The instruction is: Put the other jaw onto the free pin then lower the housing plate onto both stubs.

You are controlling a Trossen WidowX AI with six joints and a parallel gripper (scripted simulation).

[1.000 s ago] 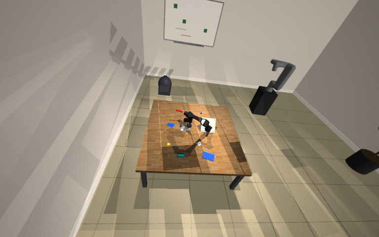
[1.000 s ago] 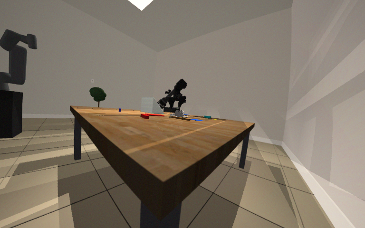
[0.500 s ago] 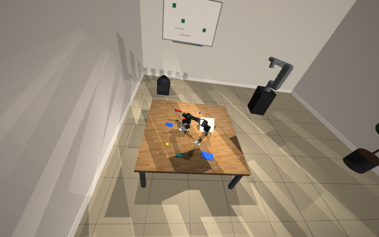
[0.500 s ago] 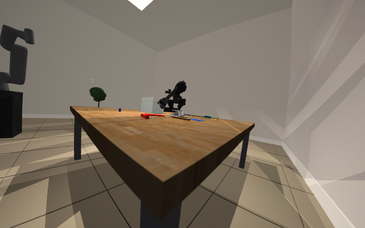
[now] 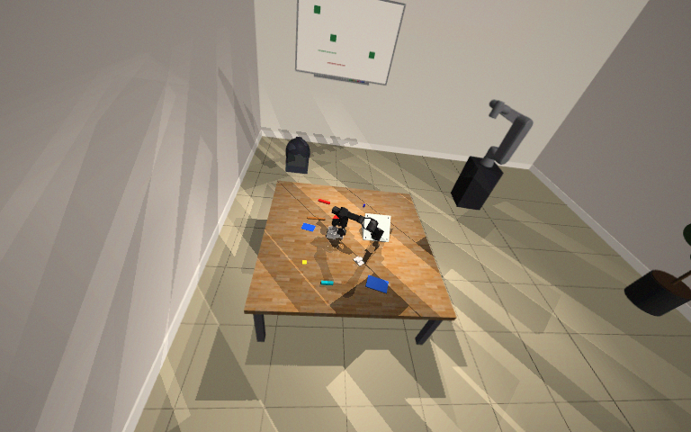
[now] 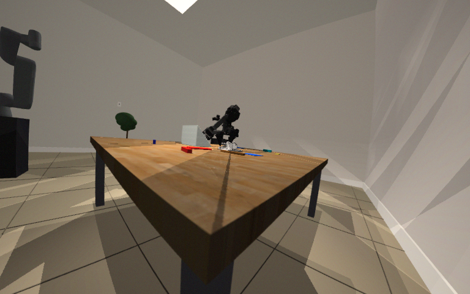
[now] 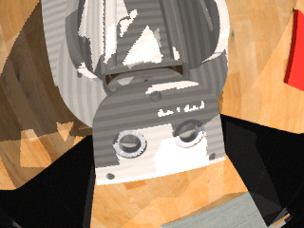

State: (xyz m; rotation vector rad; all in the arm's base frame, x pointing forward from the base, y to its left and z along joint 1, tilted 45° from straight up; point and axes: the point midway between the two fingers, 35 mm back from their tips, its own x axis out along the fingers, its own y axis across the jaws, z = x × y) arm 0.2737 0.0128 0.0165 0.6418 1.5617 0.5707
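Pincer: its fingers (image 5: 336, 234) (image 6: 226, 141) are clamped on the housing plate, one at each side edge.
Housing plate: pale grey (image 7: 157, 135), with two ringed holes side by side — held over the table (image 5: 351, 300) (image 6: 207, 193) (image 7: 263, 85), its near edge toward the wrist camera.
Grey gripper model: the pale body (image 5: 333, 233) (image 6: 229, 145) (image 7: 142, 45) lies just beyond the plate in the wrist view. Whether teeth mesh, or the plate is seated on its stubs, cannot be told.
Arm: black (image 5: 354, 217) (image 6: 231, 116), reaching down to the plate — the pincer has not let go.
Blue rectangle: flat (image 5: 308, 227) (image 6: 253, 154), near the model.
Yellow square: on the table (image 5: 304, 262), apart from the teal piece (image 5: 327, 283) (image 6: 267, 150).
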